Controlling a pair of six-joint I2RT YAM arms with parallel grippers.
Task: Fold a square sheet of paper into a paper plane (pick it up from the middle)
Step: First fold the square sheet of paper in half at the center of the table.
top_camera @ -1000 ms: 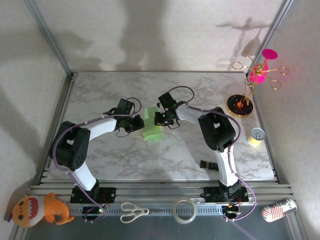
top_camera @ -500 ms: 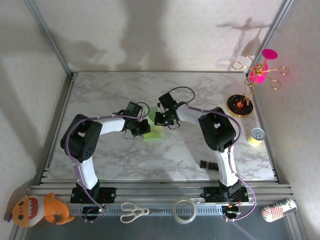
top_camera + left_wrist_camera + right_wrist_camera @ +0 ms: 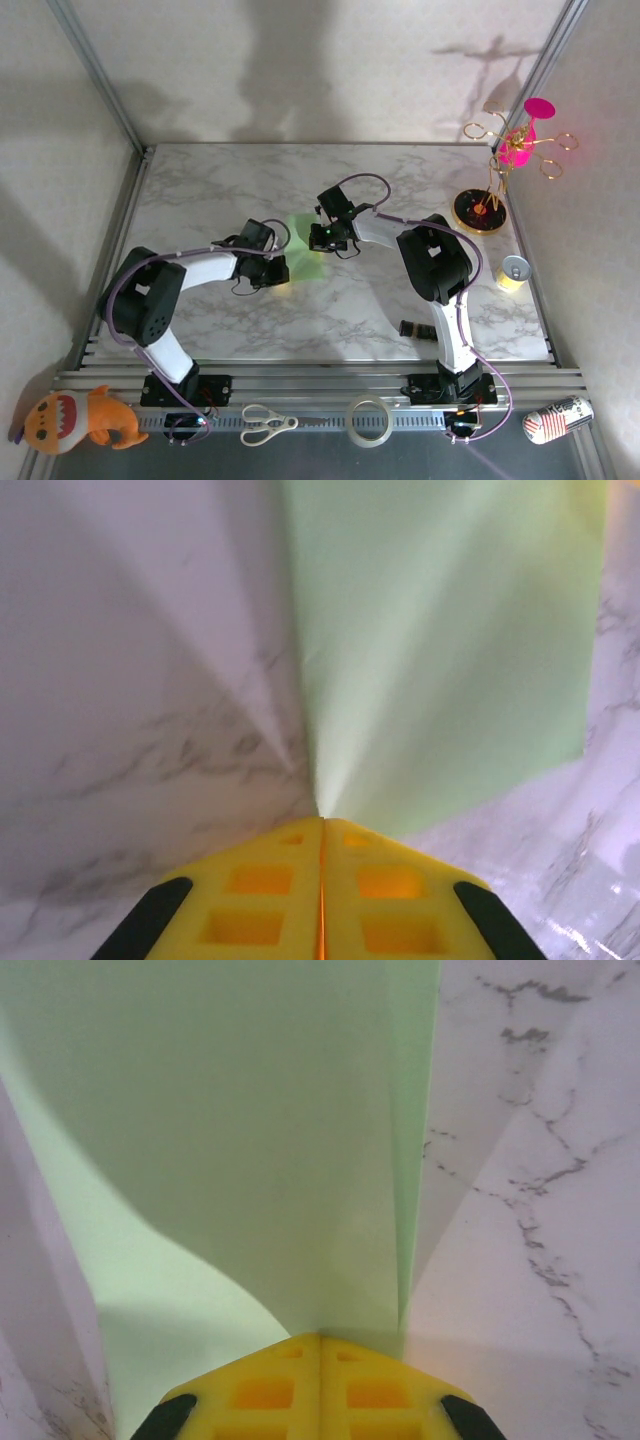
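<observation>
Light green and thin, the square sheet of paper (image 3: 304,245) lies near the middle of the marble table (image 3: 430,180), spanned between the two arms.

Left wrist view: the yellow fingers of the left gripper (image 3: 322,823) are pressed together with no gap along their seam. The sheet issues directly from the tips, so the left gripper is clamped on an edge of it. From the pinch point the paper fans away from the camera and to the right, with faint creases radiating from the tips. It stands raised off the table, which lies in shadow to its left.

Right wrist view: the right gripper (image 3: 320,1338) is likewise closed tight on the sheet, its fingers meeting at the centre line. The paper extends from the tips across the upper left of that view. One layer curls over at lower left, and a straight folded edge runs upward just right of the tips.

Top view: the left gripper holds the near-left side of the sheet and the right gripper the far-right side.
</observation>
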